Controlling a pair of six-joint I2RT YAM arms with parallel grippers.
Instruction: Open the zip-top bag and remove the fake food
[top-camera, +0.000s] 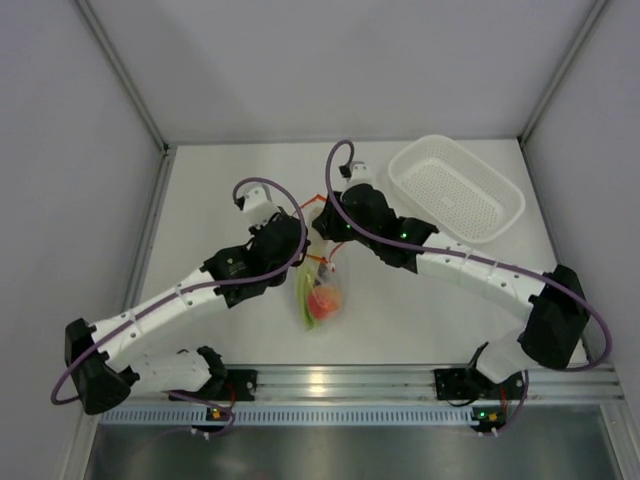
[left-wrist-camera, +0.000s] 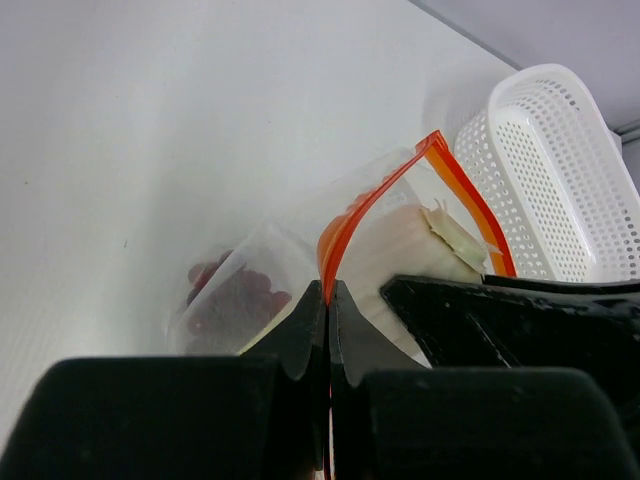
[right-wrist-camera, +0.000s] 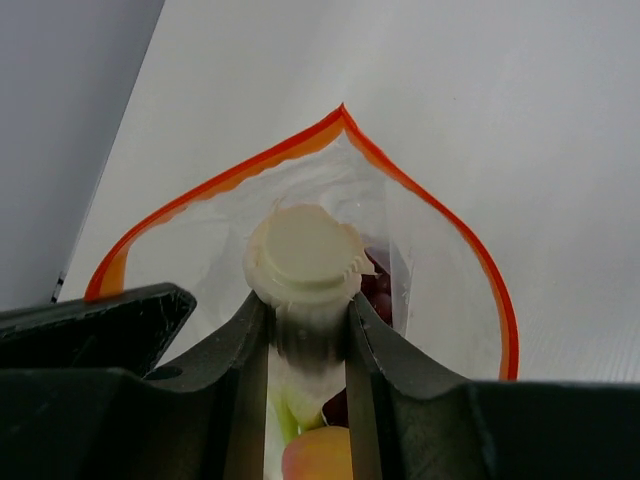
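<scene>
Right hand (right-wrist-camera: 308, 315) clamps the white end of the long green toy stalk (right-wrist-camera: 303, 255), its axis pointing out the clear orange-zippered plastic bag (right-wrist-camera: 440, 300); left hand (left-wrist-camera: 328, 300) pinches its rim

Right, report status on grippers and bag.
Left gripper shut on orange-red zipper strip of clear plastic zip-top bag. Right gripper shut on white end of long green stalk, inside open bag mouth. White perforated basket apart, nothing blocking.

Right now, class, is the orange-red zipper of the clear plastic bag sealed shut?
No, the orange-red zipper arches wide open around the green stalk's white end.
</scene>
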